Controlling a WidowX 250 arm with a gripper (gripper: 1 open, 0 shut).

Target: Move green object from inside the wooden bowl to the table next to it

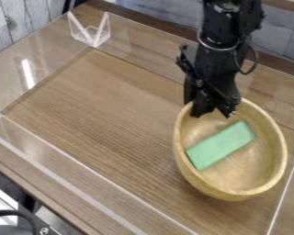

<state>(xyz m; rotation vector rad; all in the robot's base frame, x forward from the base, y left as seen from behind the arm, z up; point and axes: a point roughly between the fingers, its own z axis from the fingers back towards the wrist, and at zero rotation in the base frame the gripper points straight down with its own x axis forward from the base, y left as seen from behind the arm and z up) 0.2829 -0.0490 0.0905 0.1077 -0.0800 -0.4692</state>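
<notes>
Brown table (88, 101) holds one wooden bowl (267, 184), one green object (220, 146) inside; gripper (215, 109) holding the bowl's far rim.

- A single black robot arm (227, 37) enters from the top of the view, right of centre, and reaches downward.
- Its upper part is cut off by the top edge, so only the wrist section and the tool show.
- Dark cables run alongside the wrist housing.
- The black two-fingered gripper (216, 109) points straight down, with only a slight lean in the view.
- The jaws are apart, the fingertips at the bowl's rim with a gap visible between them.
- The bowl's far rim is seen clamped between the fingertips.
</notes>
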